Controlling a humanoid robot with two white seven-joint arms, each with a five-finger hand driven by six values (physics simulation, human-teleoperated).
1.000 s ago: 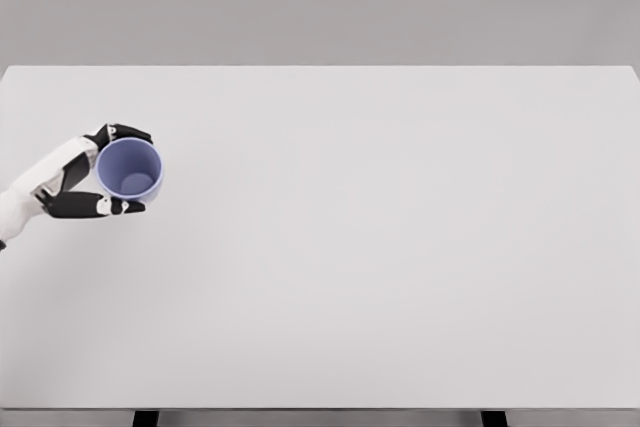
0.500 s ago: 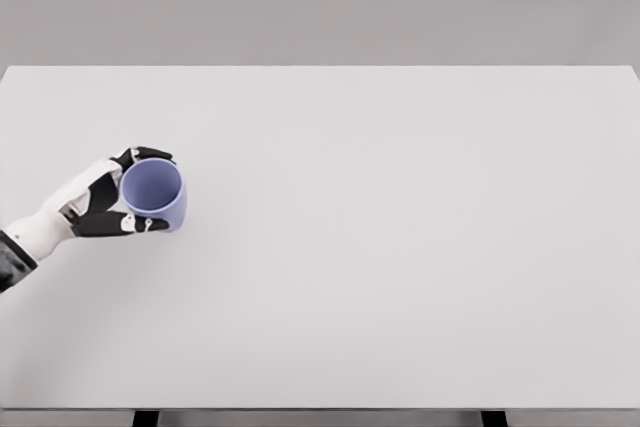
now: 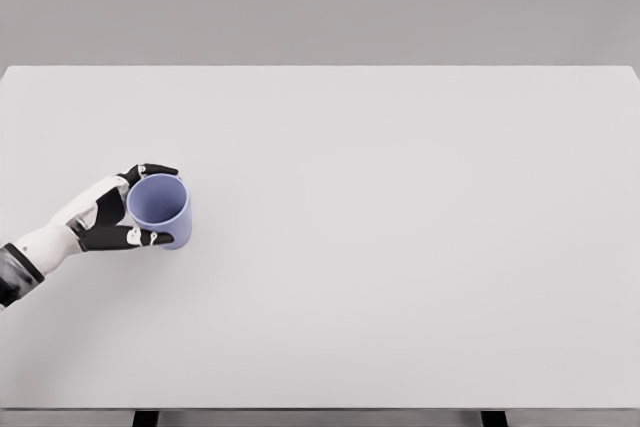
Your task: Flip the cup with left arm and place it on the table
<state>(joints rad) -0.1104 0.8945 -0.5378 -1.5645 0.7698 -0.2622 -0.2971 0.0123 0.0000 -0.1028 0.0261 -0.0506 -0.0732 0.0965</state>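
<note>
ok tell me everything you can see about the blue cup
The plain periwinkle-blue cylindrical cup looks like smooth matte plastic, with no handle or markings showing. Its open mouth faces up toward the camera, slightly tilted, so the inside wall shows. It sits at the left side of the white table, gripped by the left hand: black fingers wrap its far side and the thumb presses its near side. Whether its base touches the table cannot be told.
</note>
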